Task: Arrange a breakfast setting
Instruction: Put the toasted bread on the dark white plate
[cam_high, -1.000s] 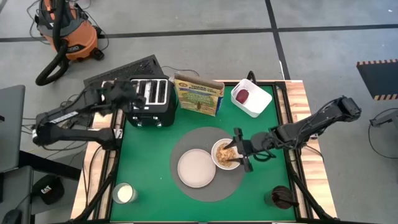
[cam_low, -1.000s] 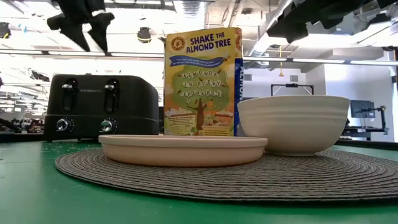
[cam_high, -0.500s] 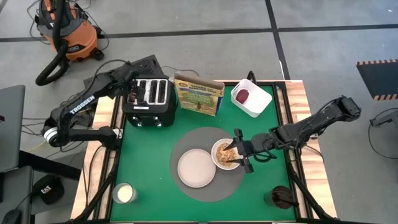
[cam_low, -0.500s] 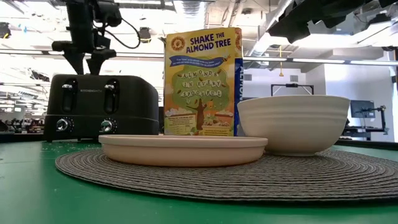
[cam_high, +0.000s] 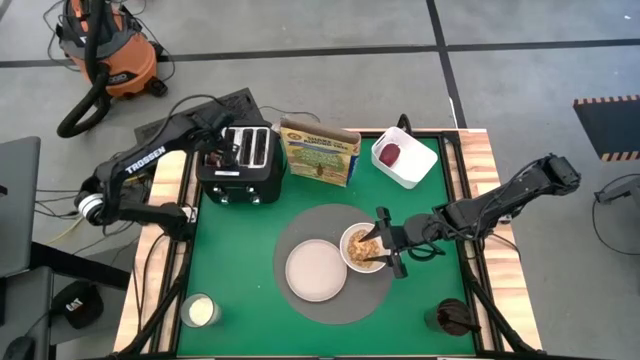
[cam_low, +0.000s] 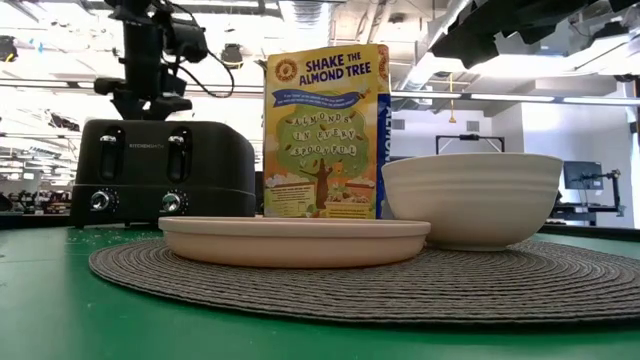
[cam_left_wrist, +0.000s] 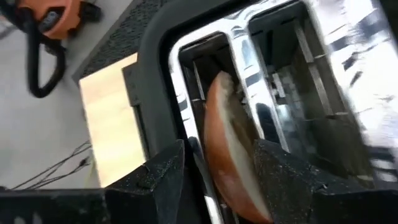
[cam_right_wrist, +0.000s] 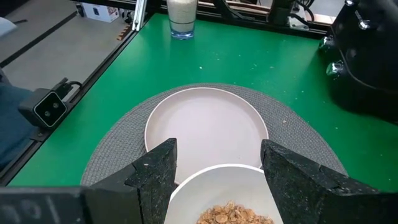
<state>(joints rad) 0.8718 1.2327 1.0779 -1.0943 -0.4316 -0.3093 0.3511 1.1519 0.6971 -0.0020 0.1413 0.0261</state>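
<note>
toasted bread piece (cam_left_wrist: 233, 149) sits in the toaster (cam_high: 238, 160), left gripper (cam_left_wrist: 214, 171) open astride it; next, pinch and lift.

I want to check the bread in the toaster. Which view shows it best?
The left wrist view: the bread stands in a toaster slot between the left gripper's fingers. In the high view the arm covers it; the low view shows only the toaster front; the right wrist view misses it.

Workshop: concrete floor, shop vacuum (cam_high: 105, 50), exposed ceiling.
</note>
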